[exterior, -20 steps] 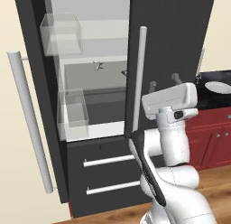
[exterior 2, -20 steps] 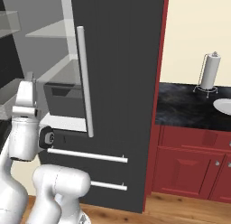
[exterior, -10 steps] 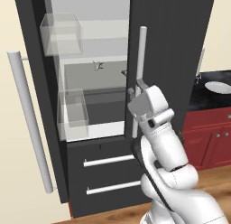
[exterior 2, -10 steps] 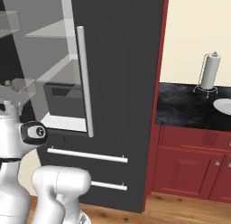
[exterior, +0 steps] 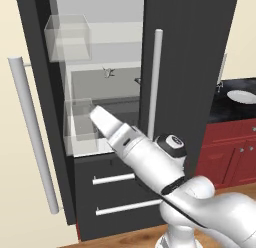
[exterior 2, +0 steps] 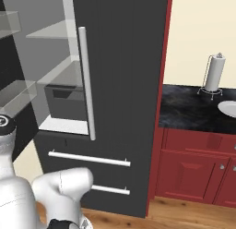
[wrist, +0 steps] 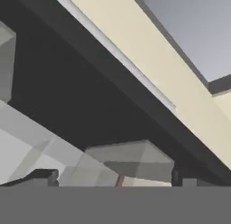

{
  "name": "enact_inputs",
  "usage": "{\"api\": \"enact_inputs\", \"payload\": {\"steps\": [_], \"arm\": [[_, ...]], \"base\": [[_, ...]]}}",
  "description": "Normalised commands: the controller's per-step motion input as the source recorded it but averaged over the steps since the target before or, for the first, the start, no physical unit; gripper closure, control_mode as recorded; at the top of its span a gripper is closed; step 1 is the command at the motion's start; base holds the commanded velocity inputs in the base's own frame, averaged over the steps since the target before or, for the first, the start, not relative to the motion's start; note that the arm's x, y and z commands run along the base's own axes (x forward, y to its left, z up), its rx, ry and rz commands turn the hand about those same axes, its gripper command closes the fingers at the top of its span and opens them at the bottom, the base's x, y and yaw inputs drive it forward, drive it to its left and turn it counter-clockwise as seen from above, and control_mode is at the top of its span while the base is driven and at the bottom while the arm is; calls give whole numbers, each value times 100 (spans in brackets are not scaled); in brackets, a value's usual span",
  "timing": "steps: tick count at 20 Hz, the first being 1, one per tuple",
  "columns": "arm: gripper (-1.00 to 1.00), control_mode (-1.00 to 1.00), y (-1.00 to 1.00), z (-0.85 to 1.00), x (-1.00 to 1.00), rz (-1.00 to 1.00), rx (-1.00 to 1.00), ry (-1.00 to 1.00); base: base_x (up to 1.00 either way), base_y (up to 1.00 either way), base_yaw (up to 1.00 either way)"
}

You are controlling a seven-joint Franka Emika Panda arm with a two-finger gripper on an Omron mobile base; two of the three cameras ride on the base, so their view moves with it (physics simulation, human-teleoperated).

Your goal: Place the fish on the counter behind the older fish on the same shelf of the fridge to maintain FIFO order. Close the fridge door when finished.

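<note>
— Where was the tiny, ragged, dark-grey fish (exterior: 107, 72)?

— On the wide translucent grey glass shelf (exterior: 95, 87) of the tall black fridge (exterior: 200, 67), not on the black marble-look counter (exterior 2: 193, 108). It lay at ten o'clock from a small dark shape (exterior: 137, 81) half hidden by the closed door's handle, which I took for the smooth silvery older fish. My judgement was that it sat deeper in, so the older one would be taken first.

— And the pincer (wrist: 115, 179)?

— Released. In the hand view its dark tips stood wide apart with nothing between them. The white arm (exterior: 135, 147) reached low towards nine o'clock, by the lower clear box-shaped bin (exterior: 80, 119).

— Why there?

— Probably to close up. The glossy black left door (exterior: 37, 77) hung wide, its long silver bar handle (exterior: 32, 137) round and smooth, likely easier to push than to grip.

— Anything in the way?

— The upper clear bin (exterior: 69, 37), thin-walled and glassy, sat on the open door's inner face; it would swing with the door.
</note>
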Motion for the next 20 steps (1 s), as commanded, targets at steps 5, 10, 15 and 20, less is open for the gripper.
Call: {"api": "enact_inputs", "payload": {"steps": [5, 10, 15, 20], "arm": [[-100, -100, 100, -8, -28, -14, -35, 16], [-100, -100, 100, -10, -37, -16, -31, 15], [-100, -100, 100, -21, -6, -29, -31, 21], [-100, -100, 43, -44, 24, -40, -14, 11]], "base": [[0, 0, 0], [0, 0, 0], [0, 0, 0], [0, 0, 0]]}}
